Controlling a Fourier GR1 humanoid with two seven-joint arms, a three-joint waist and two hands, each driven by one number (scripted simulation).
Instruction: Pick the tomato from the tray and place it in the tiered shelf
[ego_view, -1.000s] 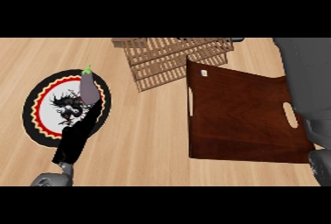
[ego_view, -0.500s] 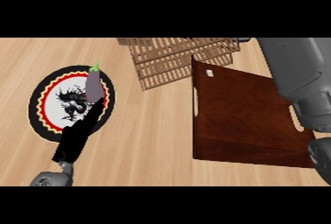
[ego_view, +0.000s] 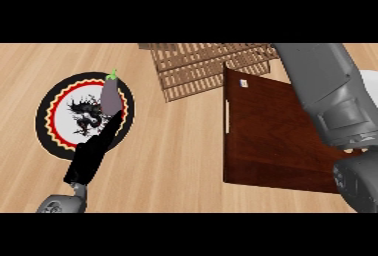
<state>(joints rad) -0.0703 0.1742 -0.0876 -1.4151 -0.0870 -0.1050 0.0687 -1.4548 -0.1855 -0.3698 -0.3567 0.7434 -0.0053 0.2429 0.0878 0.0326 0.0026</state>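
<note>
No tomato is seen on the tray (ego_view: 273, 135); the tiered shelf (ego_view: 199, 65) is unfilled. The left hand (ego_view: 92, 155) lies straight-fingered, holding nothing; the right hand's fingers cannot be told.

The left hand (ego_view: 92, 152), at about 8 o'clock, is a long matte black shape joined to a rounded grey wrist piece. At 3 o'clock a smooth grey forearm (ego_view: 325, 85), bulky and segmented, ends in a darker grey rounded joint.
</note>
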